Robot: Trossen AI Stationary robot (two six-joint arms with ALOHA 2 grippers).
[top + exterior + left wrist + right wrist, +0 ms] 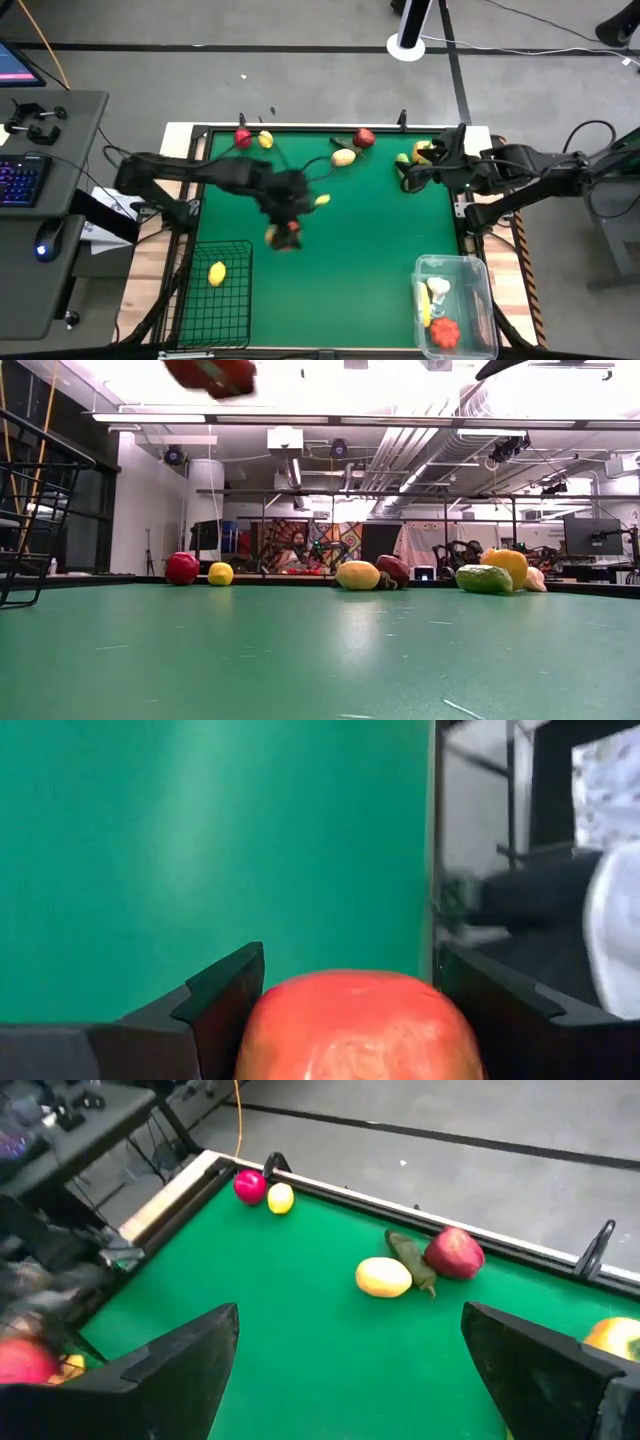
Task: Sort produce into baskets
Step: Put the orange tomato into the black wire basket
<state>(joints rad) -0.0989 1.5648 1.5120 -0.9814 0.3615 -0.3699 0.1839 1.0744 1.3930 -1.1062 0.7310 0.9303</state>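
Here the left gripper [345,1010] is clenched on a red fruit [360,1025], wedged between its fingers above the green table [360,240], near the black wire basket [215,300]. The right gripper [350,1370] hangs released, nothing between its jaws, above the far right corner

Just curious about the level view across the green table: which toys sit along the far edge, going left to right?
Red fruit → lemon → yellow potato → dark red fruit → green piece → orange-yellow pepper.
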